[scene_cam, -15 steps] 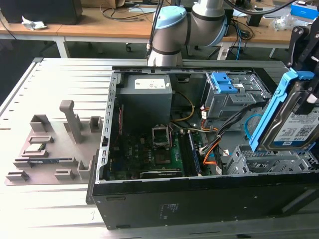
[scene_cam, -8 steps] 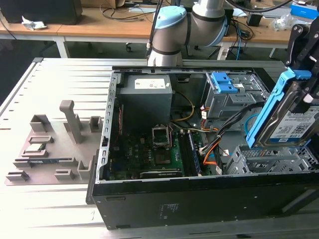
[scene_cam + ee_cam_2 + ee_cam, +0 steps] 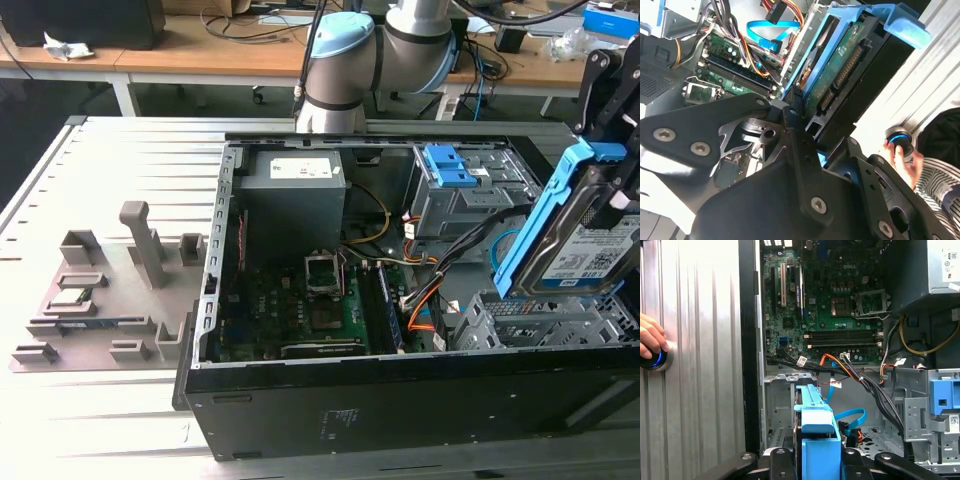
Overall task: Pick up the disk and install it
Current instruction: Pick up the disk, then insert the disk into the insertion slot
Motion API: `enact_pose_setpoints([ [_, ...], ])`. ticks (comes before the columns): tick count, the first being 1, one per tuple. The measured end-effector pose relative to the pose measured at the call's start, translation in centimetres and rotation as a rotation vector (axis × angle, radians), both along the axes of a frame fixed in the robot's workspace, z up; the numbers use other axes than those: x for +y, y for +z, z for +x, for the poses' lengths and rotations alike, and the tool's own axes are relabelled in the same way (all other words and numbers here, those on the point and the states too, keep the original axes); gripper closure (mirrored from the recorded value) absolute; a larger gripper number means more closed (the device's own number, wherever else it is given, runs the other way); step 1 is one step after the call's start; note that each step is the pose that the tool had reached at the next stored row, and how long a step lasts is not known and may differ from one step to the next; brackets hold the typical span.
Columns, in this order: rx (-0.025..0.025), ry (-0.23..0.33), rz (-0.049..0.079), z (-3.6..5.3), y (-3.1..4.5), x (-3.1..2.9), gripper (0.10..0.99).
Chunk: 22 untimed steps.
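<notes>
The disk (image 3: 585, 250), a silver hard drive with a white-and-blue label in a blue carrier frame, hangs tilted above the grey drive cage (image 3: 530, 322) at the exterior view's right end of the open computer case. My gripper (image 3: 612, 185) is shut on it from above. In the second wrist view the black fingers (image 3: 796, 131) clamp the lower end of the disk (image 3: 840, 65), whose green circuit side and connector face the camera. In the first wrist view the blue carrier of the disk (image 3: 816, 432) stands edge-on between the gripper (image 3: 815, 462) parts.
The open case (image 3: 215, 330) holds a motherboard (image 3: 300, 310), a power supply (image 3: 295, 180), loose cables and a blue bracket on a grey cage (image 3: 455, 180). A grey fixture plate (image 3: 100, 310) lies at the exterior view's left. A person's hand (image 3: 650, 337) rests on a round blue-lit button (image 3: 900, 142).
</notes>
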<state>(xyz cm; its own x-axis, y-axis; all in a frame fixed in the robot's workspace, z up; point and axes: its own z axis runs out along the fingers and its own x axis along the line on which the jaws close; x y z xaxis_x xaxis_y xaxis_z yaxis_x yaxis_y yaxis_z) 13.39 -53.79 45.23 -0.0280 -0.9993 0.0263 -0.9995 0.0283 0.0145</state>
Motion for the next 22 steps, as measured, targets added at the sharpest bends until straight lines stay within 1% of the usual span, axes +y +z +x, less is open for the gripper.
enact_pose_setpoints([
  [11,0.0000,0.000,0.000,0.00,0.00,-0.04,0.722],
  [15,0.0003,0.000,-0.007,0.00,-0.36,-0.03,0.722],
  [17,0.0005,0.000,-0.008,-0.01,-0.82,-0.02,0.722],
  [18,0.0006,0.000,-0.009,-0.01,-1.04,0.03,0.722],
  [20,0.0006,-0.010,-0.010,-0.16,-1.24,0.40,0.722],
  [22,0.0006,-0.011,-0.010,-0.17,-1.43,0.43,0.722],
])
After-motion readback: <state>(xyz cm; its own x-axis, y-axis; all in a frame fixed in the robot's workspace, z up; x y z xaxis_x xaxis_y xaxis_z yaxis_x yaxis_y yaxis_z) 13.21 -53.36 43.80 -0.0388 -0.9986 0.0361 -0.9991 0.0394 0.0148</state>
